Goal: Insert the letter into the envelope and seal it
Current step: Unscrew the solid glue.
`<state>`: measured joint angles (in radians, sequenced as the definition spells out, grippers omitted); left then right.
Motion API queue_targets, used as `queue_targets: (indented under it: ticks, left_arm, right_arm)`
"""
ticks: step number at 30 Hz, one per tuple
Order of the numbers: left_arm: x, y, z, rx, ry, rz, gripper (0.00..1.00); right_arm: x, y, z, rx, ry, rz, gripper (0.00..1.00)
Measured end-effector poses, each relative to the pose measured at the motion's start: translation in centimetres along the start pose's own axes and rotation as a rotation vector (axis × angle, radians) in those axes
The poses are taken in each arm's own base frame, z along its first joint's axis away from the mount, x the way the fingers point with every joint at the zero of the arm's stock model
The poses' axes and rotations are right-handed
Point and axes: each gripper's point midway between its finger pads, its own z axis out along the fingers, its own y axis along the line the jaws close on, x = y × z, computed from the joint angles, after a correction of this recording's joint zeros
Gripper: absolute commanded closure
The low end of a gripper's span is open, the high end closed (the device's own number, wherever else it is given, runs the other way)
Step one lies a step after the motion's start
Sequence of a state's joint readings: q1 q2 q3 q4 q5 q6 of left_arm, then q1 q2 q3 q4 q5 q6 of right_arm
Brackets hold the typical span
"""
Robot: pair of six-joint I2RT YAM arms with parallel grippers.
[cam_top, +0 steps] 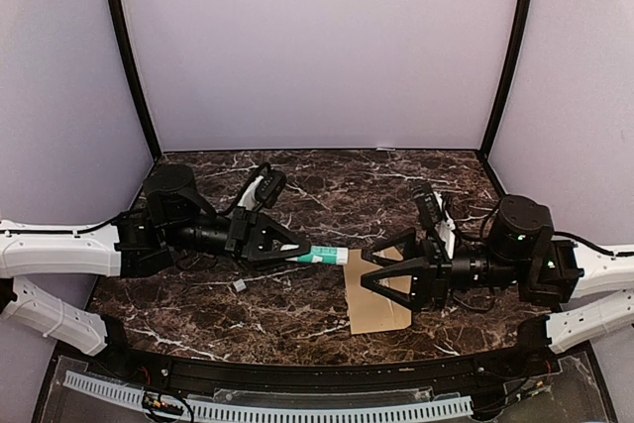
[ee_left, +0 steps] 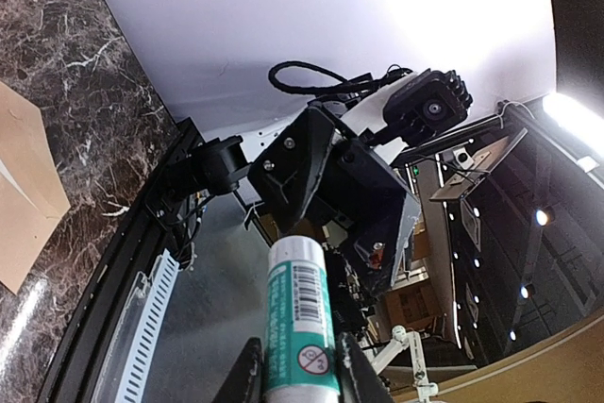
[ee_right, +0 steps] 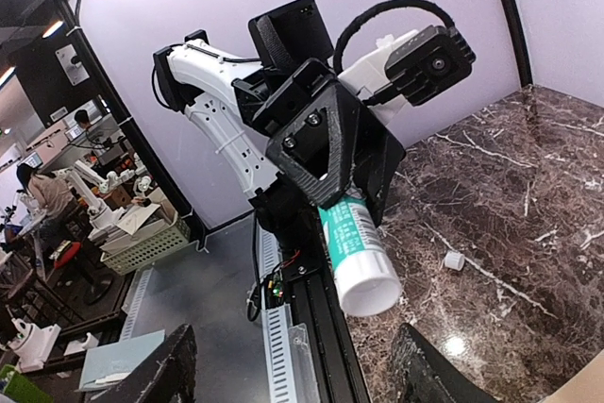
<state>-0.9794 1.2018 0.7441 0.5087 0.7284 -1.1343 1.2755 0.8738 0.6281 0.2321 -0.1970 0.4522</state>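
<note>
Left gripper is clamped on a glue stick, white tube with a green label, held level with its free end pointing to 3 o'clock in the top view. Right gripper sits just off that end, facing 9 o'clock, jaws spread wide and holding nothing; the wrist view confirms the gap, tube not touched. A small white cap-like piece lies on the marble table at 7 o'clock from the left gripper. The envelope lies flat at 5 o'clock from table centre, partly under the right gripper, so I can't tell whether the flap is open or folded. The letter doesn't show in any view; my guess is it's already inside. That puts us at the sealing step, glue prep. Next move likely needs the left arm to keep the stick level and the right gripper to move in and close on its free end. Main risk once gluing starts: thin paper sliding under the stroke.
</note>
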Motion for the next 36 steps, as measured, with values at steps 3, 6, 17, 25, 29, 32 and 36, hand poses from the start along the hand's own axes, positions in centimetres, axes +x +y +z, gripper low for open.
queue_targets:
  ticks: [3, 6, 17, 25, 29, 32, 36]
  left_arm:
    - [0.5, -0.1, -0.2, 0.008, 0.015, -0.032, 1.00]
    - [0.6, -0.4, -0.2, 0.014, 0.025, -0.046, 1.00]
    - [1.7, -1.0, -0.1, 0.036, 0.068, -0.068, 1.00]
    - [1.9, -1.1, 0.0, 0.039, 0.076, -0.070, 1.00]
    - [2.0, -1.1, 0.0, 0.040, 0.080, -0.071, 1.00]
    - [2.0, -1.2, 0.0, 0.042, 0.083, -0.070, 1.00]
    - [2.2, -1.2, 0.0, 0.043, 0.087, -0.071, 1.00]
  right_arm:
    - [-0.4, 0.0, 0.0, 0.004, -0.017, -0.040, 0.35]
    - [-0.7, 0.1, 0.0, -0.001, -0.037, -0.069, 0.35]
    - [0.3, -0.3, 1.6, -0.019, -0.021, -0.098, 0.50]
    - [1.4, -0.6, 2.5, -0.028, 0.017, -0.090, 0.59]
    - [1.4, -0.5, 2.6, -0.039, 0.018, -0.084, 0.58]
    - [1.4, -0.4, 2.7, -0.043, 0.017, -0.081, 0.58]
    - [1.5, -0.4, 2.8, -0.049, 0.019, -0.080, 0.60]
